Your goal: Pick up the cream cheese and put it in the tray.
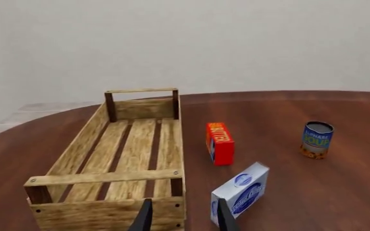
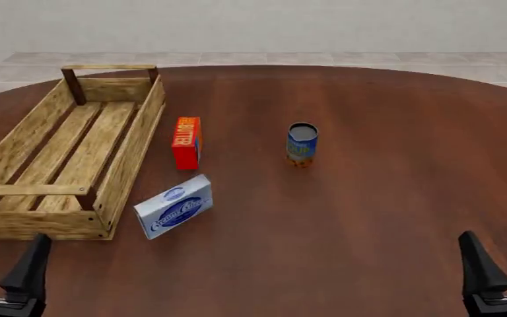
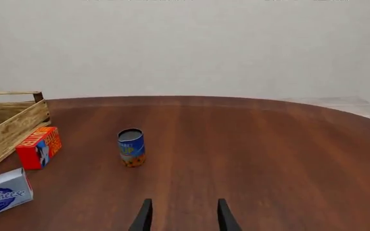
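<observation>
Right now both pincers hang low with their fingers apart, holding nothing.
On the brown worktop (image 2: 368, 198) the cream cheese (image 2: 174, 206) lies flat just beside the tray (image 2: 132, 148), near its front corner, outside it. Left pincer (image 2: 2, 267) and right pincer (image 2: 500, 264) are well apart from it.
</observation>
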